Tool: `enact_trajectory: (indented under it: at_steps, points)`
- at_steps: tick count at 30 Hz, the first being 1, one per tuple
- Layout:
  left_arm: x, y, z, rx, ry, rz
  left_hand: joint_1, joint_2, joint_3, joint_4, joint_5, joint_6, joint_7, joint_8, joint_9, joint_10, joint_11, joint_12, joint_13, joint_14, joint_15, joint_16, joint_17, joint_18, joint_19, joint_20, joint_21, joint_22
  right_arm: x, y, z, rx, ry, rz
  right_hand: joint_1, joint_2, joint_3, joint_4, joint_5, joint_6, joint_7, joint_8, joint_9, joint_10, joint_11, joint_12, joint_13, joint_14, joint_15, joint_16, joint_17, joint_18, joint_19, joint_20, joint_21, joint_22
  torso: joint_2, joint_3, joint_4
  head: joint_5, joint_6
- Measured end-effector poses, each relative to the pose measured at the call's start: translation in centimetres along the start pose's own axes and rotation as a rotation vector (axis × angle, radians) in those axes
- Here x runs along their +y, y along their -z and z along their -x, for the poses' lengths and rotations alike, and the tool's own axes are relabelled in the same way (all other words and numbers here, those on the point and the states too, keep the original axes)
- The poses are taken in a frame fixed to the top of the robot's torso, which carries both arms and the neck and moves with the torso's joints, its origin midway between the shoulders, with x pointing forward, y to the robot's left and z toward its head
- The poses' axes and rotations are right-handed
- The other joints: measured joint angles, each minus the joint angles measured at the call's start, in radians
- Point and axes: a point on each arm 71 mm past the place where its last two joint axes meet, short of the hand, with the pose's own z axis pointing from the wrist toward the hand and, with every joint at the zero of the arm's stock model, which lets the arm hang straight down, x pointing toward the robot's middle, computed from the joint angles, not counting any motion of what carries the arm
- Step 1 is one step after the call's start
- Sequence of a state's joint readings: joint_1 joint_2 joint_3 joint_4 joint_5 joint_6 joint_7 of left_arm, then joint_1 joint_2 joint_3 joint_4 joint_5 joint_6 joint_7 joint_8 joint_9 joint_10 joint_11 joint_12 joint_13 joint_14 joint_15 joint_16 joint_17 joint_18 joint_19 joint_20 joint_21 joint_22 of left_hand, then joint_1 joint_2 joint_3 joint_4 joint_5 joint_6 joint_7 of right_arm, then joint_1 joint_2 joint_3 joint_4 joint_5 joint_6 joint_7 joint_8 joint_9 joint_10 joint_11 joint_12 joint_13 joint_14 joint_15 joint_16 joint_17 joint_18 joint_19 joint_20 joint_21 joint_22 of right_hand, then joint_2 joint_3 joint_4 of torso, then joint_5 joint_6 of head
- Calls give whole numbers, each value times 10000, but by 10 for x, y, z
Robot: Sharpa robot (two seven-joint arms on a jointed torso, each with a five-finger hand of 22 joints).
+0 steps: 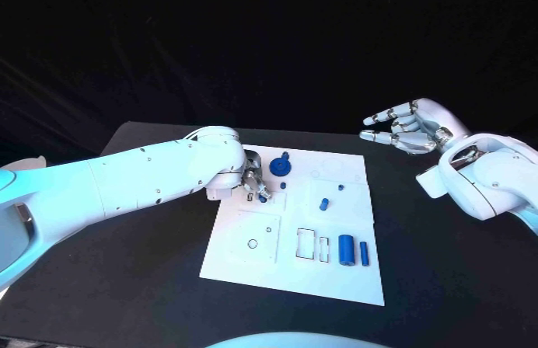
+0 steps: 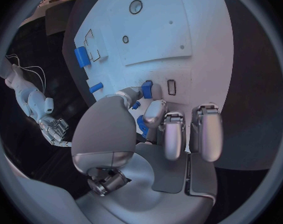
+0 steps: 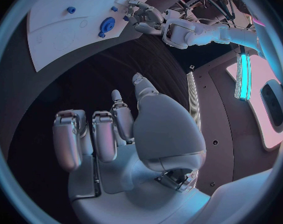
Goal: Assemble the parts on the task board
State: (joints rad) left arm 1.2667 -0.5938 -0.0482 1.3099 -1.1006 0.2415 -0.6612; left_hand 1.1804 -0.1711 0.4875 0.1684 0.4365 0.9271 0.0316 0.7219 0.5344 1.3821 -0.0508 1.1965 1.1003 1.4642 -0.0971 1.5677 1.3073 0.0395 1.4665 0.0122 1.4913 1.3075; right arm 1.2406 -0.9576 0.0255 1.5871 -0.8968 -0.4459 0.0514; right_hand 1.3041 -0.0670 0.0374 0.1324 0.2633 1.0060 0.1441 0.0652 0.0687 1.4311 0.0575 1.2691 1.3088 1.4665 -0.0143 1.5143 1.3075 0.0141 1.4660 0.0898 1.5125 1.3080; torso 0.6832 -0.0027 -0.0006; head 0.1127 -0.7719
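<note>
My left hand pinches a small blue part over the task board, beside a narrow slot; right hand open, well apart.

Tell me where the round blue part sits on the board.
In the head view, the round blue part lies near the task board's far edge, just right of the left hand.
</note>
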Motion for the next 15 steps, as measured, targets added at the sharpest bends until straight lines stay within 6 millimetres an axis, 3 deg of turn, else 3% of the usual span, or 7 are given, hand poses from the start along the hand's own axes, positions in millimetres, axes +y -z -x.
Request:
enact_trajectory:
  at_steps: [10, 15]
  points:
    - [-1, -2, 0, 0, 11, 43, -562, 121, 185, -513, -2, 136, -13, -41, -74, 119, -83, 117, 193, -5, -67, 0, 8, 0, 1, -74, 95, -1, 0, 1, 0, 7, -4, 10, 0, 0, 0, 0, 195, 0, 0, 0, 0, 0, 0, 0, 0, 0, 0, 0, -1, 0, 0, 0, 0, -1, 0, 0, 2, -6, -4]
    - [-1, -3, 0, 2, 24, 67, -587, 114, 168, -551, -2, 257, -68, -64, -77, 123, -85, 117, 194, -5, -67, 0, 7, 0, 1, -74, 104, -1, 1, 1, 0, 12, -6, 18, 0, 0, 0, 0, 195, 0, 0, 0, 0, 0, 0, 0, 0, 0, 0, 0, -1, 0, 0, 0, 0, -2, 0, -1, 0, -8, -13]
